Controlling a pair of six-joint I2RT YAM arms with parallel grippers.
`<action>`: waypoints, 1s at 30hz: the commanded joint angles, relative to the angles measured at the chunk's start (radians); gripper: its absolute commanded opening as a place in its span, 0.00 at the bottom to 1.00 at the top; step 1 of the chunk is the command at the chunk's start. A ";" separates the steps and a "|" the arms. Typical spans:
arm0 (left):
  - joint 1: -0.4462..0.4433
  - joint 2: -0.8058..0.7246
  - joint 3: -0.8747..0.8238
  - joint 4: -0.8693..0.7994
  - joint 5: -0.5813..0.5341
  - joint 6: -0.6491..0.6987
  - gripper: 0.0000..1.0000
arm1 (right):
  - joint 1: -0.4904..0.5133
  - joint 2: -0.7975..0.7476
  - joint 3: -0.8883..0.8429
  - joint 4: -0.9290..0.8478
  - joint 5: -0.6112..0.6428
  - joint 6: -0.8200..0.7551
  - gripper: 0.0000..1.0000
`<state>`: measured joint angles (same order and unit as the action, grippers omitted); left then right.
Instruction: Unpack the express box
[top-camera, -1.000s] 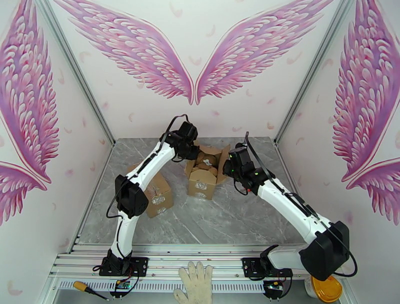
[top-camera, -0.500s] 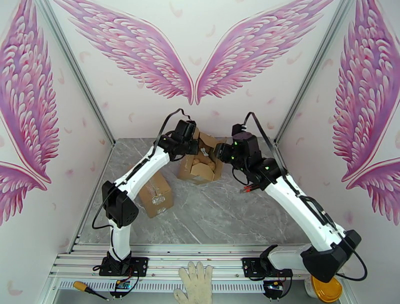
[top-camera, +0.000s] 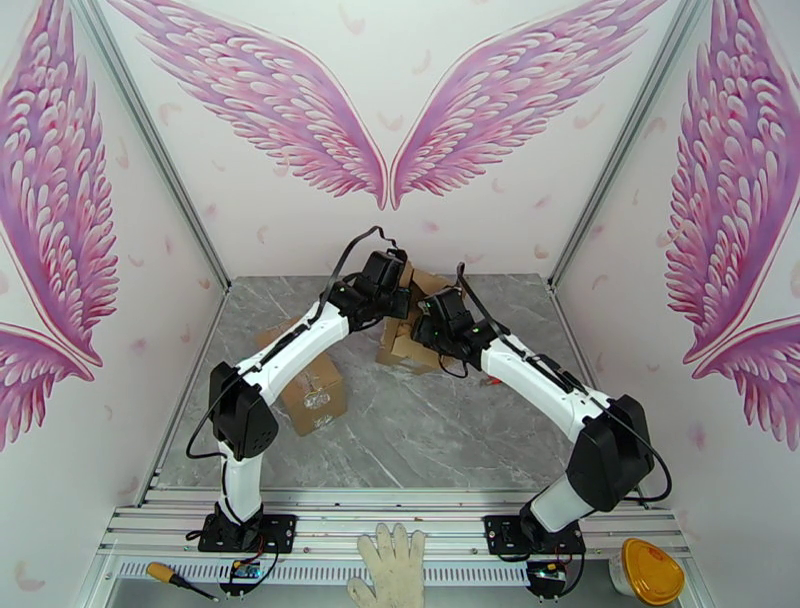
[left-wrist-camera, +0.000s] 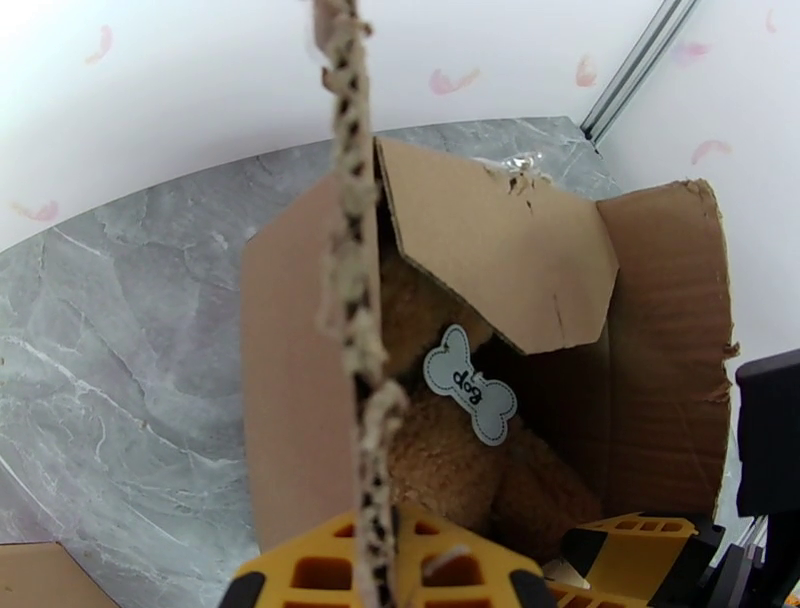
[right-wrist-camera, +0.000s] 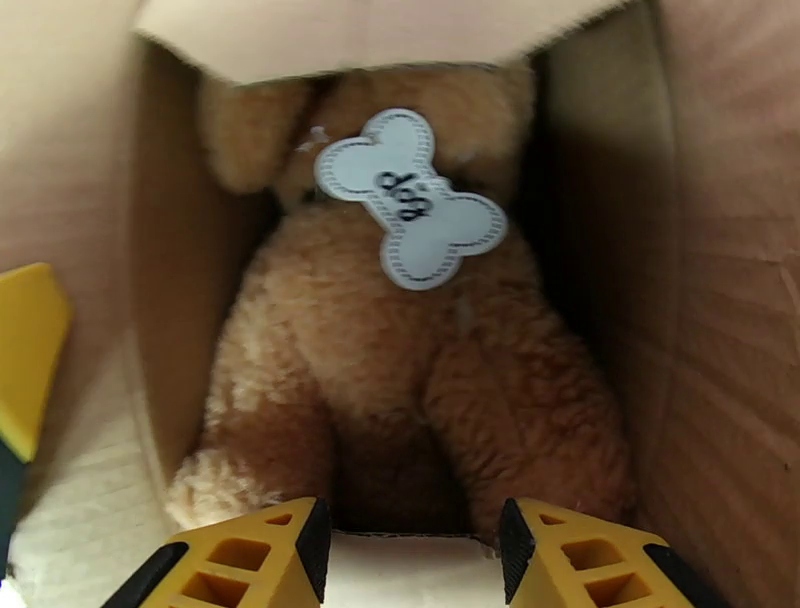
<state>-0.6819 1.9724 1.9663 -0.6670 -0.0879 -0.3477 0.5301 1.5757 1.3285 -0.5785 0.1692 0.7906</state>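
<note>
Where the two arms meet at the back middle of the grey table (top-camera: 420, 440), an open cardboard box (top-camera: 398, 348) rests with its flaps spread. The left claw (left-wrist-camera: 375, 545) is clenched on the frayed edge of the side flap (left-wrist-camera: 300, 400). The right claw (right-wrist-camera: 410, 550) is released, its yellow fingers spread wide at the box's mouth and holding nothing. Inside the box lies a fluffy tan stuffed dog (right-wrist-camera: 400, 360) wearing a pale bone-shaped tag (right-wrist-camera: 410, 200). A second, closed box (top-camera: 315, 390) sits apart to the left, beside the left arm. A white glove (top-camera: 392, 565) lies at the near edge.
</note>
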 joint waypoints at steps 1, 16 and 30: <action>-0.005 -0.059 -0.021 0.088 0.008 0.009 0.00 | -0.022 -0.030 -0.050 -0.025 0.079 0.068 0.52; -0.013 -0.040 -0.040 0.091 0.025 0.001 0.00 | -0.053 -0.172 -0.181 0.048 0.096 0.217 0.70; -0.013 -0.025 -0.040 0.067 0.033 -0.008 0.00 | -0.073 -0.226 -0.192 -0.023 0.159 0.207 0.73</action>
<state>-0.7101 1.9652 1.9339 -0.5934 -0.0074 -0.3565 0.4808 1.3792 1.1465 -0.5018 0.2356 0.9981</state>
